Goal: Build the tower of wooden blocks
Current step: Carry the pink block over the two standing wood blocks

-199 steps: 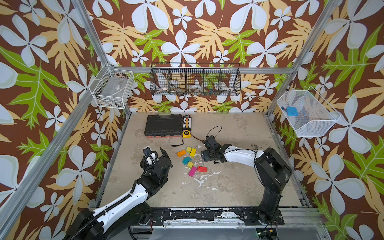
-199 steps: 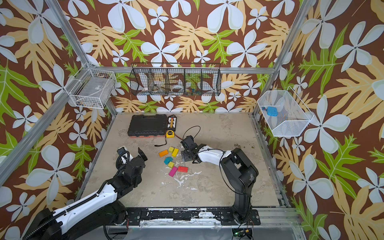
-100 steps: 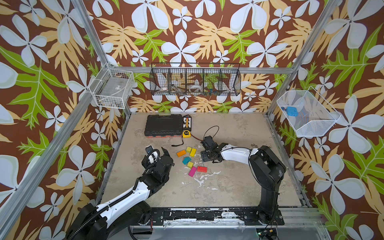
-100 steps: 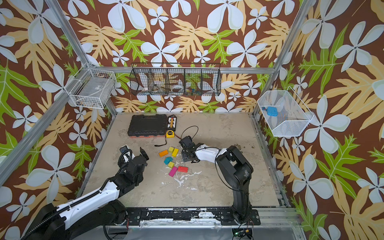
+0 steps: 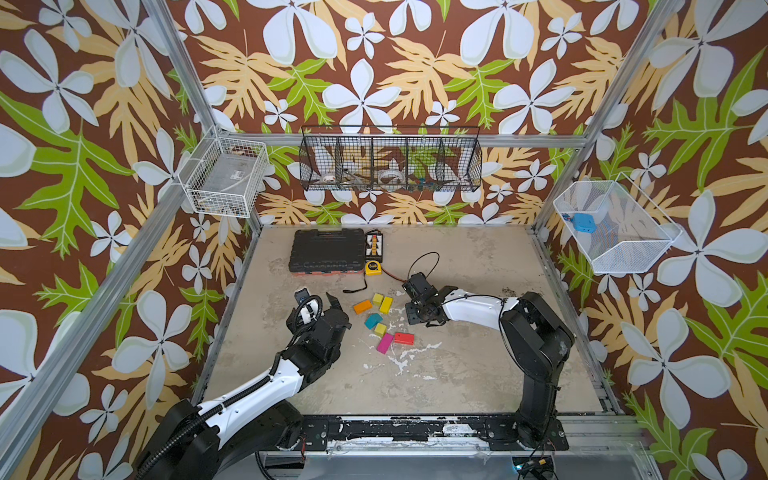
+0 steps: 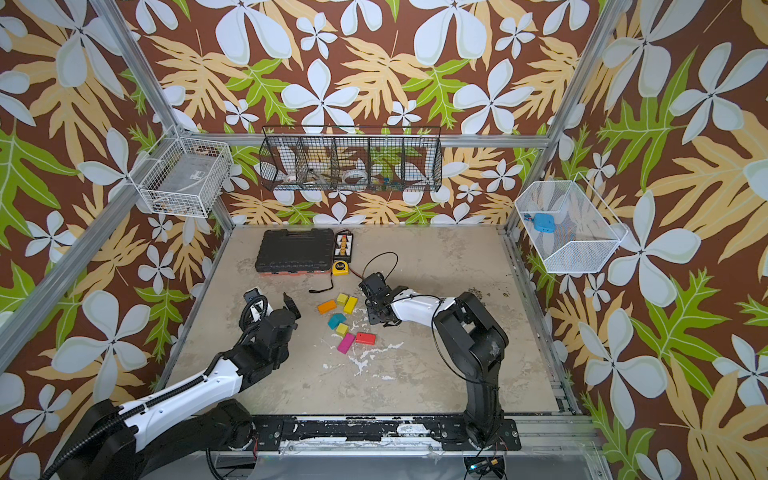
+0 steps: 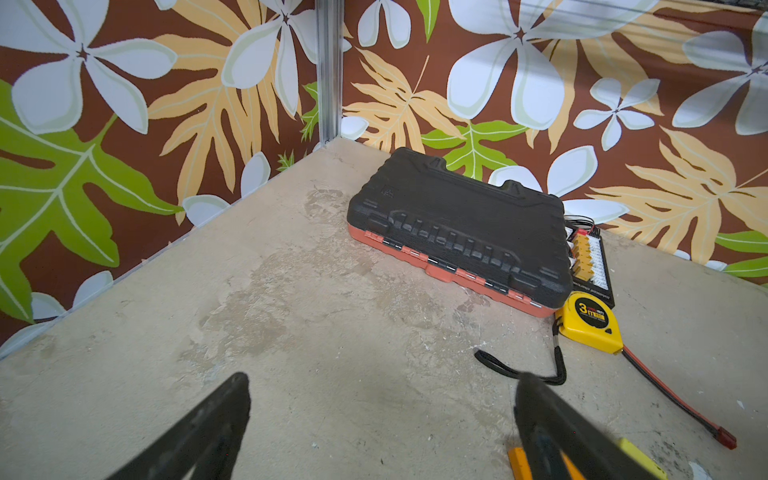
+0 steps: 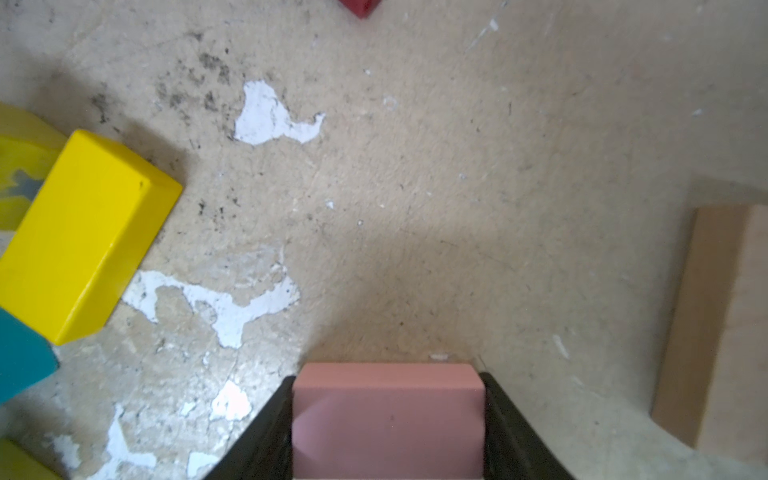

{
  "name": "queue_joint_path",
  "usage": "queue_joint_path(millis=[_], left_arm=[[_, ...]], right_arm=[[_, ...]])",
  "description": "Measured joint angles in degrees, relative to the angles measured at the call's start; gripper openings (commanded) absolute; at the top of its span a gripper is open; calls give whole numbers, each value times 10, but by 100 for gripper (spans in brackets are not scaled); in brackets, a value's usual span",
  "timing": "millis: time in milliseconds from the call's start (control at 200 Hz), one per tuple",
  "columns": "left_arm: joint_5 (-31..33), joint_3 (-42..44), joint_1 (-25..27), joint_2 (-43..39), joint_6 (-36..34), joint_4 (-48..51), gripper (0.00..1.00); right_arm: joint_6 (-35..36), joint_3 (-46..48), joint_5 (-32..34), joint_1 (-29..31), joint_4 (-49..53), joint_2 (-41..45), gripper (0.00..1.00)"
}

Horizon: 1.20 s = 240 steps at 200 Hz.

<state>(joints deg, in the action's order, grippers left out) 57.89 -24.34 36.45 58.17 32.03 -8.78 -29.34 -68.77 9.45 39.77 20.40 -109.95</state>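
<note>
The left gripper (image 5: 317, 297) hangs with jaws spread wide beside the loose wood blocks (image 5: 373, 320) lying mid-table (nothing stacked yet). The right gripper (image 8: 386, 380) has just closed in, its jaws now pinching the pink brick (image 8: 388, 419), so a lift looks next. The tape measure (image 7: 590, 320) reads "3m".

- The near half of the table (image 5: 457, 374) is lying bare, giving wide passage between the two arms.
- The orange brick (image 5: 363, 306), yellow brick (image 5: 386, 304), teal wedge (image 5: 372, 320), magenta brick (image 5: 385, 343) and red brick (image 5: 404, 338) are crowding the centre, leaving only narrow gaps.
- The black case (image 5: 326, 251) and tape measure (image 5: 373, 268) are blocking the far left; its strap (image 7: 519, 370) is trailing toward the bricks.
- The left end effector (image 7: 382, 384) is standing spread over bare table.
- The pink brick (image 8: 388, 415) is filling the right end effector (image 8: 386, 384); a tan plank (image 8: 723, 332) is lying nearby.
</note>
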Motion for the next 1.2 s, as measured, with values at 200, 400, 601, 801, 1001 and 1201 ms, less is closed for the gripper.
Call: queue_joint_path(millis=[200,400,601,801,1001,1201], left_arm=[[-85,13,0,2,-54,-46,88],[-217,-12,0,72,-105,-84,90],[-297,-35,0,116,-128,-92,90],[-329,-35,0,122,-141,-96,89],[-330,-57,0,153,-145,-93,87],[-321,-86,13,194,-146,-85,86]], right_arm=[[-2,14,11,-3,16,55,46],[10,33,15,-64,12,110,39],[26,84,-3,-175,-3,143,38],[44,114,18,-192,-24,172,38],[58,125,32,-194,-52,187,37],[69,94,31,-194,-57,137,29]])
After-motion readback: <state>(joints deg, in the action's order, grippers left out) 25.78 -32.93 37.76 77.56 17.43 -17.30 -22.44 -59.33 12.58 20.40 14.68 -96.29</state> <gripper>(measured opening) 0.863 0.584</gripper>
